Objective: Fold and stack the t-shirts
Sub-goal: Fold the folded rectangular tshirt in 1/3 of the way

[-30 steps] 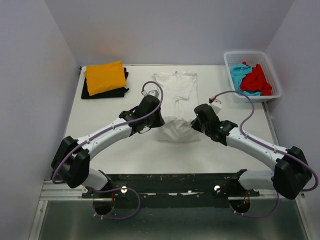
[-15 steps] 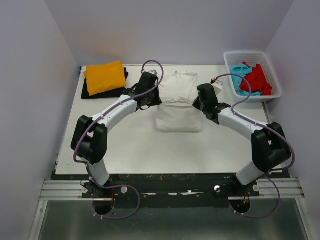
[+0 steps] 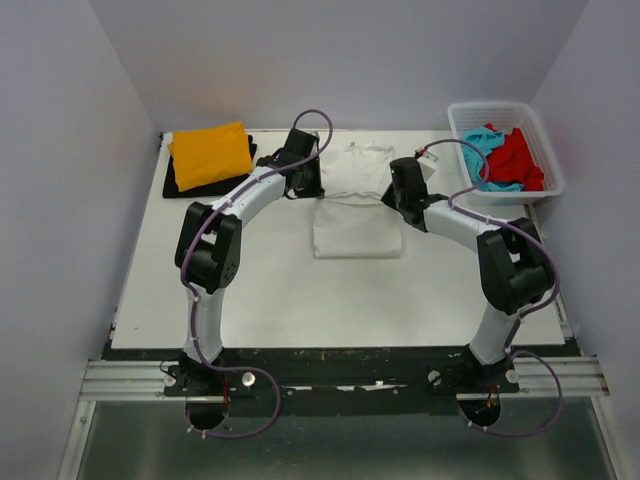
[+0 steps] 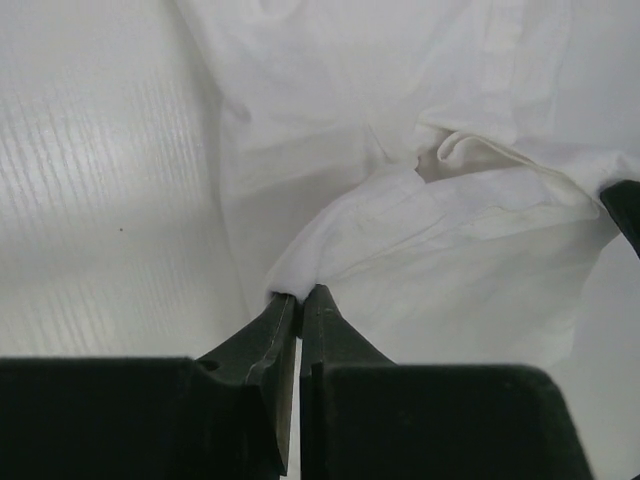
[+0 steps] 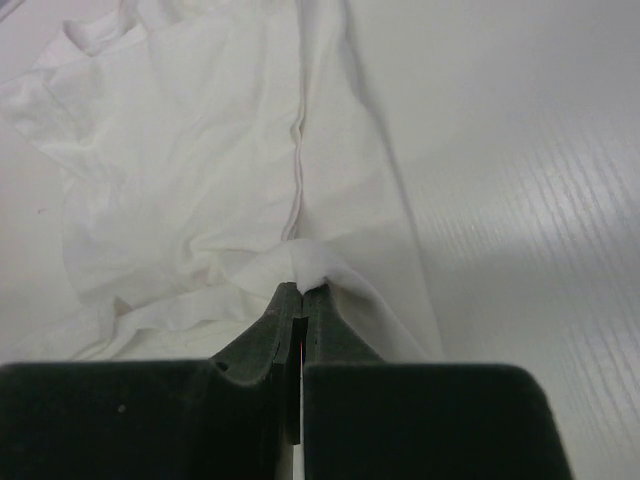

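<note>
Left gripper point(image 4: 298, 296) and right gripper point(image 5: 301, 289) are clamped on one white t-shirt point(image 3: 357, 228) on the white table point(image 3: 250, 290), two shirts point(image 3: 210, 155) stacked at ten o'clock.

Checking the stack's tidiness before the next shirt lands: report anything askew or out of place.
The orange t-shirt lies rotated on the black t-shirt, leaving a black wedge showing along the near edge. The white t-shirt is bunched and wrinkled along its fold.
</note>
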`<state>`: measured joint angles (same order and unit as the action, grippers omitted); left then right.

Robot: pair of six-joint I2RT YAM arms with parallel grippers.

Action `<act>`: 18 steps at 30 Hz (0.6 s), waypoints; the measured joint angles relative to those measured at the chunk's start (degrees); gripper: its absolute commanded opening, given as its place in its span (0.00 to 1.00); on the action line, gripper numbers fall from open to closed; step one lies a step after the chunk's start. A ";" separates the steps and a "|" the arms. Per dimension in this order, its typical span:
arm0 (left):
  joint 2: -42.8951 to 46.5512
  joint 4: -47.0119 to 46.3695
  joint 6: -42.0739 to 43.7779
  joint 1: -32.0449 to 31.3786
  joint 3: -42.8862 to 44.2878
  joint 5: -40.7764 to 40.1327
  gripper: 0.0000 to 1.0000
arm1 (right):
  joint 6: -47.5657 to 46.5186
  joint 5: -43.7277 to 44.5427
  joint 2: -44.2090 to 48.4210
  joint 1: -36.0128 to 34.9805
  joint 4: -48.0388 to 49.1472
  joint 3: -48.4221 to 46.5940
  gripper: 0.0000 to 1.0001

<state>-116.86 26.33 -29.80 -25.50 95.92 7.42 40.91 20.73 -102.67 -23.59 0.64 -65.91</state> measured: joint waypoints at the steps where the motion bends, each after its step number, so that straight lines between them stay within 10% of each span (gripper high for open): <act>1: -0.90 0.35 0.04 0.13 0.85 0.28 0.20 | -0.04 -0.02 -0.90 0.22 0.04 -0.55 0.05; 7: -4.96 3.80 0.79 1.25 5.79 1.49 0.96 | -0.72 -0.13 -5.73 1.55 -0.20 -4.63 0.71; 11: -4.85 5.53 1.27 1.55 8.07 1.81 0.98 | -0.76 -0.63 -5.73 1.95 -1.03 -6.62 0.94; 18: 10.19 -0.33 -0.31 1.79 -10.29 3.28 0.99 | -1.77 -10.27 2.16 1.97 1.36 1.57 1.00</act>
<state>-106.67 26.00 -30.11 -23.70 85.62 10.70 39.13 10.46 -100.51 -21.63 2.00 -64.34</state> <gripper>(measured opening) 0.982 0.998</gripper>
